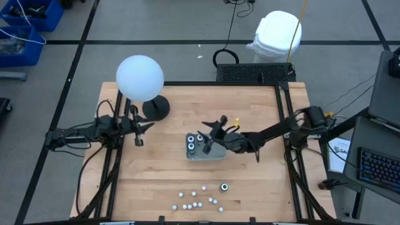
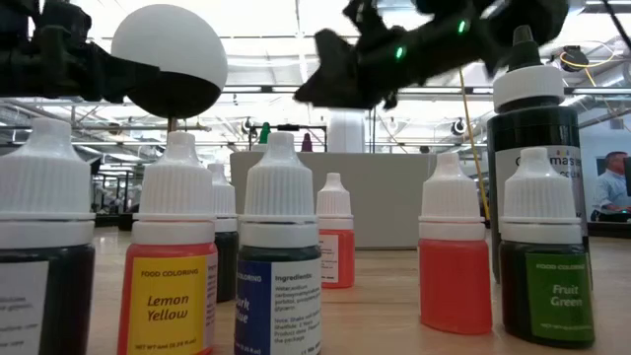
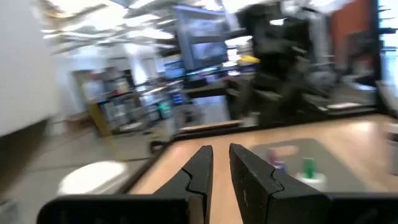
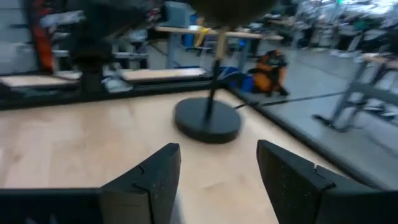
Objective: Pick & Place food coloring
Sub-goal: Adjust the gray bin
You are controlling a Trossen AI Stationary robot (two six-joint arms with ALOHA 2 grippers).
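1. Right gripper [image 1: 217,125] hangs over the middle of the counter [image 1: 262,181], high above the clear tray [image 1: 206,150]; from my remote seat I see its fingers [image 4: 155,177] standing well apart with nothing between them.
2. Left gripper [image 1: 139,129] moves over the left part of the counter, beside the lamp's black base [image 1: 155,108]; its fingers [image 3: 199,177] sit nearly together with only a thin gap, and they hold nothing.
3. Food coloring lies in two places. Three dark jars with pale ring tops [image 1: 196,142] stand in the tray at mid-counter.
4. One more dark jar [image 1: 224,186] stands apart near the front edge of the counter, just beside a loose scatter of white-capped vials [image 1: 195,199].
5. From counter height, I see those bottles up close: a yellow one labelled Lemon Yellow [image 2: 177,286], a blue one [image 2: 279,286], two red ones [image 2: 455,266], a green one labelled Fruit Green [image 2: 542,281], and a tall black bottle [image 2: 537,148] behind it.
6. White globe lamp [image 1: 140,77] stands at the back left of the counter on a thin stem.
7. At the far right of the low view, a person [image 2: 613,187] is visible in the room behind.
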